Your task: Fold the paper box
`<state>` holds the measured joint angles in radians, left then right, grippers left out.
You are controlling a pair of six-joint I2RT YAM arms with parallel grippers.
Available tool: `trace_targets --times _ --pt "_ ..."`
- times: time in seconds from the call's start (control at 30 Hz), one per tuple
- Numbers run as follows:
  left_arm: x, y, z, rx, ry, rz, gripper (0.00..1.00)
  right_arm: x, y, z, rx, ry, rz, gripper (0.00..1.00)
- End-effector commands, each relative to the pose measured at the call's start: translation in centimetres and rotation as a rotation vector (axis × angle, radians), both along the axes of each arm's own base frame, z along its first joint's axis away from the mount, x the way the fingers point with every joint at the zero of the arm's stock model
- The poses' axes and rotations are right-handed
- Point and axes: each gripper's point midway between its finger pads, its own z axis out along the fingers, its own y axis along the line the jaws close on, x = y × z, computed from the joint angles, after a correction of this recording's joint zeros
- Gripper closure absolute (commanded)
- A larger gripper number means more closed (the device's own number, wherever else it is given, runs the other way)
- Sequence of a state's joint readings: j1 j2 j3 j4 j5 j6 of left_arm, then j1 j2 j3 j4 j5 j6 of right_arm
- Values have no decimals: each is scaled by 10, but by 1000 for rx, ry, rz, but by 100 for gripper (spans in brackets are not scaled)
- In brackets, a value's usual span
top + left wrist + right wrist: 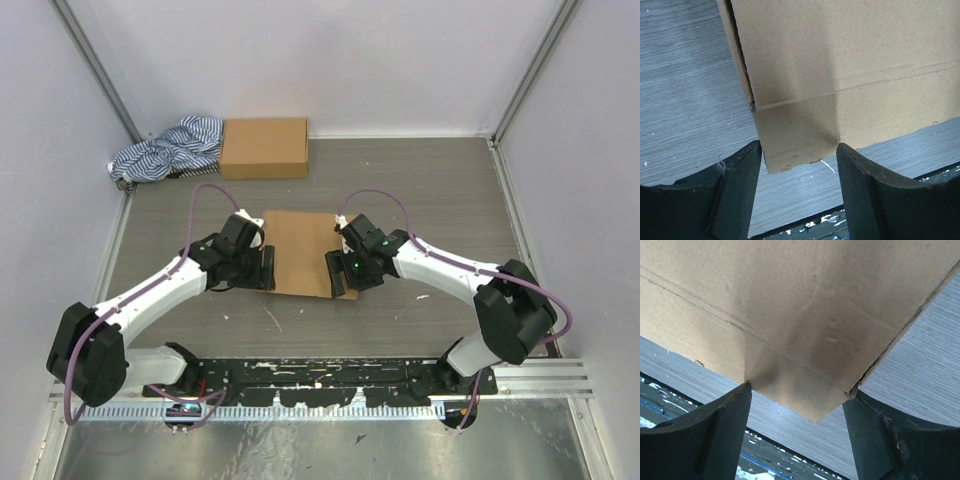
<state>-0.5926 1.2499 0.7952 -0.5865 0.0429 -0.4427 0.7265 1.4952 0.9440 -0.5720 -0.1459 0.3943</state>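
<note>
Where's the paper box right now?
Top view: the paper box lies mid-table between the left gripper and the right gripper, one at each near corner; the compact box sits farther back.

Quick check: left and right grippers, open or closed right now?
The left gripper is open, its jaws flanking a near corner tab of the paper box.
The right gripper is open, its jaws flanking the other near corner tab.

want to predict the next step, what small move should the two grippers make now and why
Probably shut both. The left gripper and the right gripper each stand open, with a near corner of the paper box between the fingers and not yet gripped. Closing would likely secure both corners so the near edge can be folded.
</note>
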Motion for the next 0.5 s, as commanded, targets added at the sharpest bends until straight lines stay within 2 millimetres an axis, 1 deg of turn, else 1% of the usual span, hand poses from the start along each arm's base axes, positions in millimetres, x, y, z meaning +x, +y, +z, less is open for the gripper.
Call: trace_targets --times 0.0,0.07,0.1,0.13,0.4,0.47 --pt "9 -7 0 -19 -39 -14 32 15 2 -3 -6 -68 -15 23" --pt "10 -7 -1 -18 -45 -10 32 18 1 -4 -15 -75 -22 23" --pt "9 -6 -8 -6 -26 -10 32 18 0 -5 -20 -79 -25 23" --pt "10 -6 -11 -1 -21 -9 32 19 -1 -5 -25 -82 -28 23" --pt "12 -7 -23 4 -14 -4 32 22 -6 -10 -46 -93 -48 23" --pt "13 -6 -29 14 -13 1 32 24 -7 -12 -55 -98 -55 23"
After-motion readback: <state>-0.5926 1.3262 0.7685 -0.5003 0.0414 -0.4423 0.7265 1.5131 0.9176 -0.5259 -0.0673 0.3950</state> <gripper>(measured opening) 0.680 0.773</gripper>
